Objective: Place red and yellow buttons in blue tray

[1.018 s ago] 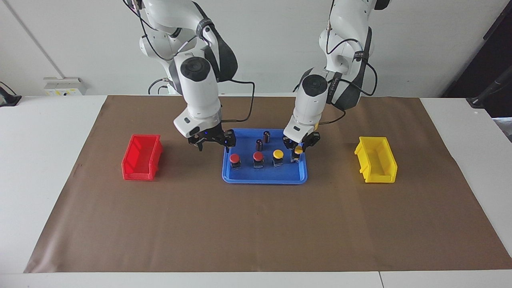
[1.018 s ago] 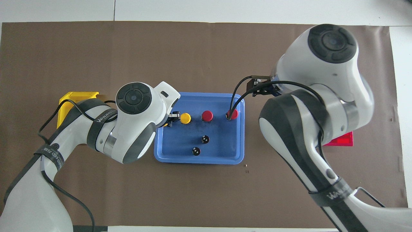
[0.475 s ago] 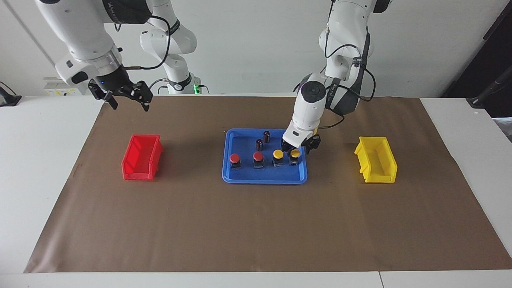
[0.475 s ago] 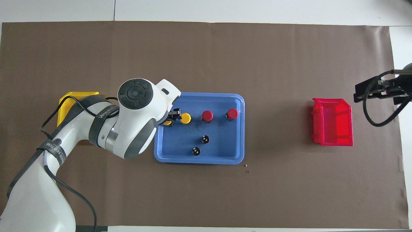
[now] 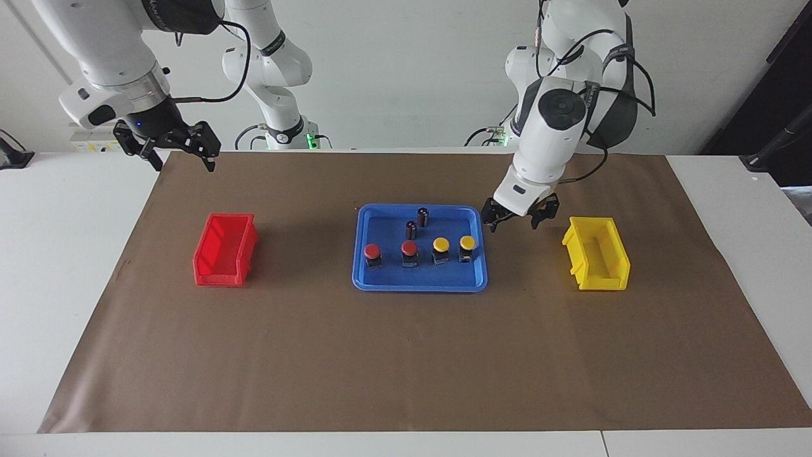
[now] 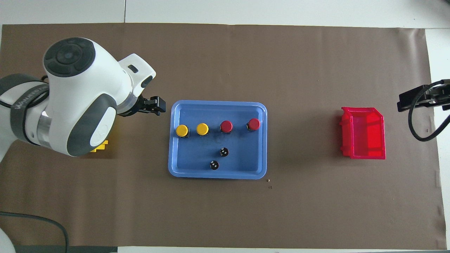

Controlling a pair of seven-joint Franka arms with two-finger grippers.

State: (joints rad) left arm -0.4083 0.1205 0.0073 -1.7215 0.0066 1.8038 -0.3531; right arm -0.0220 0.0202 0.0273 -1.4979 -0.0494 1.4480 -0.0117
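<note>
Your left gripper (image 5: 519, 218) hangs with fingers spread and empty over the brown paper table cover (image 5: 406, 355), between the shallow blue plastic tray (image 5: 380, 283) and the small yellow plastic bin (image 5: 596, 254). Your right gripper (image 5: 167, 145), also spread and empty, is raised at the right arm's end of the table, above the cover's edge by the small red plastic bin (image 5: 225, 249). You will find all four push-buttons standing in a row inside the tray: two red-capped buttons (image 5: 372, 254) and two yellow-capped buttons (image 5: 467, 246). Two dark cylinders with silvery tops (image 5: 423, 216) stand in the tray, nearer the robots than that row.
</note>
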